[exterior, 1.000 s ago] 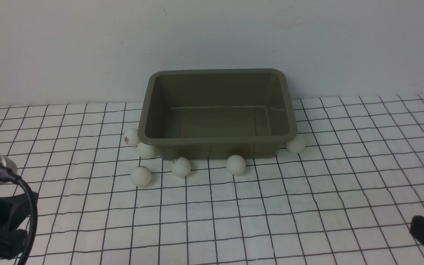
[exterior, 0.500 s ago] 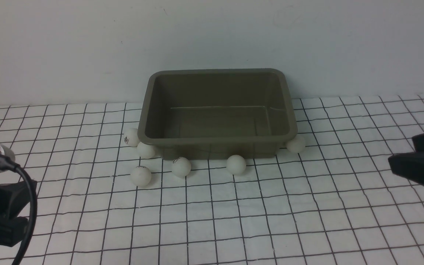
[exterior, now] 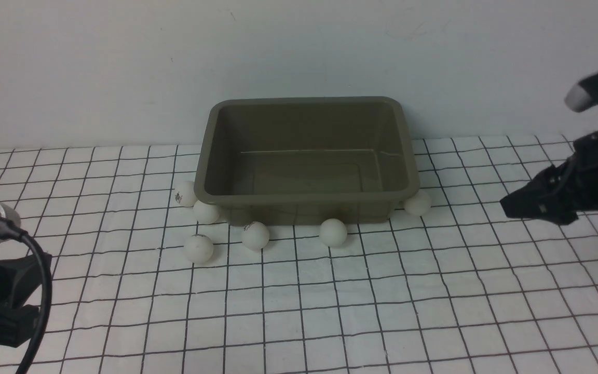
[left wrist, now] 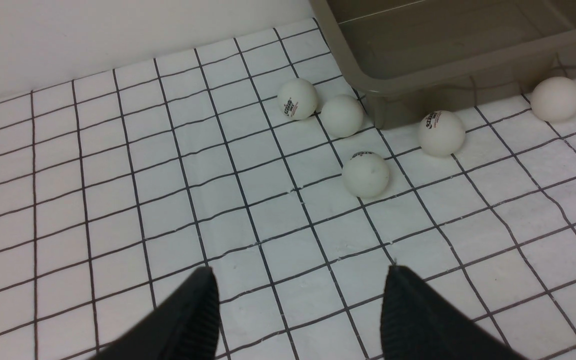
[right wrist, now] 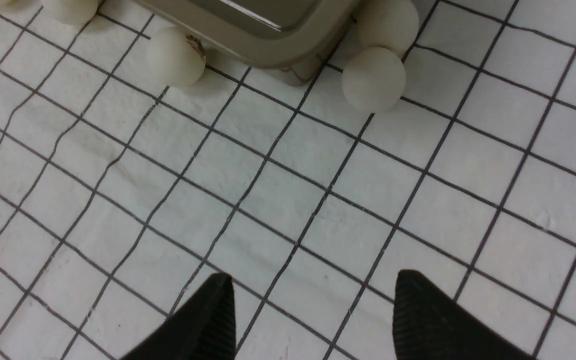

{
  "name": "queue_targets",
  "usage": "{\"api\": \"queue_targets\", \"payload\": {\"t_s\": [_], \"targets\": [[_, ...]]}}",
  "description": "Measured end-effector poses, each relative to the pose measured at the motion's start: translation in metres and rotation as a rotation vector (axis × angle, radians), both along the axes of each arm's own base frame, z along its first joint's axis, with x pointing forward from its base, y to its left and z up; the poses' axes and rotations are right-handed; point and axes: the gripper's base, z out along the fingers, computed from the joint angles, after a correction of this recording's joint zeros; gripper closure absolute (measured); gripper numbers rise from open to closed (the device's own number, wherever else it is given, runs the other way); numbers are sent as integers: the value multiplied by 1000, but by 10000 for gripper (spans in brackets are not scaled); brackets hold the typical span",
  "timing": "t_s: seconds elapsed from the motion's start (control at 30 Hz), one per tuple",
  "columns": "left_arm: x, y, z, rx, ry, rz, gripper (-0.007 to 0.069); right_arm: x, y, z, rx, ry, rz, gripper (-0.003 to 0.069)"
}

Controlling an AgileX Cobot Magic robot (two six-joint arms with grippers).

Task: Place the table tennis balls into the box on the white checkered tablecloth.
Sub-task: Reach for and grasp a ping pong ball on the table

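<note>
Box position: set upright, open side up, on the white checkered tablecloth covering the tabletop. Table tennis balls are found on the cloth outside the box: three are grouped near its front left corner, two are placed just before its front wall, and two are by its front right corner. The left claw is held well above bare cloth on the robot's left, well apart from the balls, with jaws spread and nothing between them. The right claw is held above the cloth on the right, pointed toward the box, jaws likewise parted and nothing gripped
</note>
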Motion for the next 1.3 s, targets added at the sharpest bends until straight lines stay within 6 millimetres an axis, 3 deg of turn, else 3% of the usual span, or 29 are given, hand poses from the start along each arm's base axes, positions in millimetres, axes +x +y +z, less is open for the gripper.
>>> {"api": "queue_targets", "payload": {"t_s": [0.33, 0.53, 0.9, 1.3], "targets": [[0, 0, 0, 0, 0, 0, 230, 89, 4, -28, 76, 109, 123, 223], [0, 0, 0, 0, 0, 0, 230, 119, 1, -53, 11, 80, 210, 218], [0, 0, 0, 0, 2, -1, 230, 146, 2, -91, 51, 141, 155, 218], [0, 0, -1, 1, 7, -2, 230, 144, 17, -84, 235, 189, 142, 218]]}}
